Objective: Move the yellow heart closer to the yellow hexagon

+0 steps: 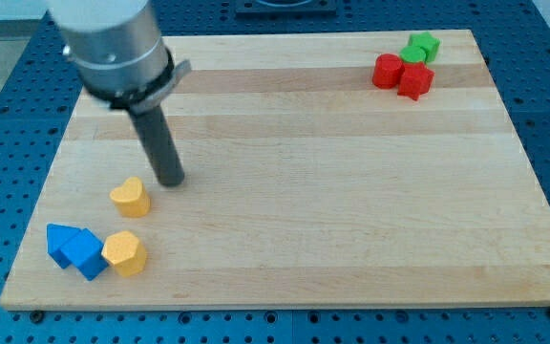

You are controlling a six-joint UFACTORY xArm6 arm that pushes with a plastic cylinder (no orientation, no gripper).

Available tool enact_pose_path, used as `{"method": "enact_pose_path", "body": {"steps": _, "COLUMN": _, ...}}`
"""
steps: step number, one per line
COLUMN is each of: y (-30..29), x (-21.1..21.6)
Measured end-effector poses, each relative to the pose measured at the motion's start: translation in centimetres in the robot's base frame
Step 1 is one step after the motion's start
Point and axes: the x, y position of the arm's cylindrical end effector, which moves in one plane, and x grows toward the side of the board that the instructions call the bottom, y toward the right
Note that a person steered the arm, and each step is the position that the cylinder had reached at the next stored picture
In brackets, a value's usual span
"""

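resting on the board, my tip stands just beside the yellow heart, on its upper right (contact unclear). the yellow hexagon sits near the bottom-left corner, below the heart, touching the blue cube.

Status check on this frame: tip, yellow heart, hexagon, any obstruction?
My tip just upper right of yellow heart, apparently not touching. Yellow hexagon below it, against blue cube. Gap between them clear.
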Motion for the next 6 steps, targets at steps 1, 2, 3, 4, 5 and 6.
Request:
{"method": "enact_pose_path", "body": {"steps": 1, "y": -1.4, "x": -0.6}}
{"method": "enact_pose_path", "body": {"steps": 2, "y": -2.3, "x": 0.1}}
{"method": "enact_pose_path", "body": {"steps": 3, "y": -3.3, "x": 1.4}}
{"method": "enact_pose_path", "body": {"steps": 4, "y": -3.5, "x": 3.3}}
{"method": "enact_pose_path", "body": {"steps": 5, "y": -3.5, "x": 4.6}}
{"method": "enact_pose_path", "body": {"steps": 6, "y": -3.5, "x": 5.6}}
